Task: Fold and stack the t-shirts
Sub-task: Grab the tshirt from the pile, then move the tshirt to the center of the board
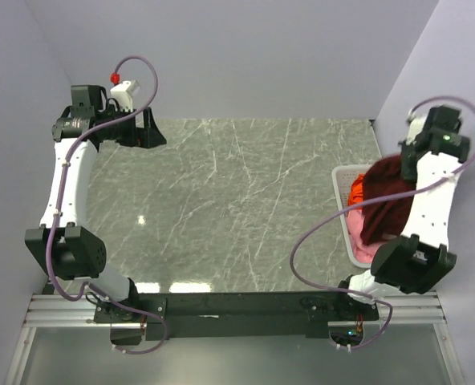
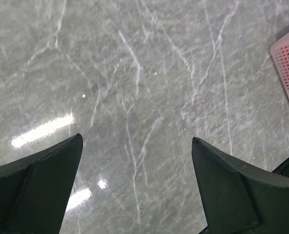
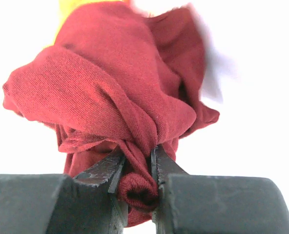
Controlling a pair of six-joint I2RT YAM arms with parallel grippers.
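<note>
The dark maroon-red t-shirt [image 1: 386,192] hangs bunched over the white basket [image 1: 343,180] at the right edge of the table. My right gripper [image 3: 137,158] is shut on a rolled fold of this maroon shirt [image 3: 110,87], lifting it. The bright orange shirt [image 1: 355,192] and the light pink shirt [image 1: 364,247] lie in the basket beneath it; a strip of yellow-orange cloth [image 3: 73,6] shows at the top of the right wrist view. My left gripper [image 2: 137,146] is open and empty above the bare table, at the far left in the top view [image 1: 148,128].
The grey marble table [image 1: 229,200] spans the middle. The pink-tinted corner of the basket [image 2: 288,63] shows at the right edge of the left wrist view. Grey walls close in the back and both sides.
</note>
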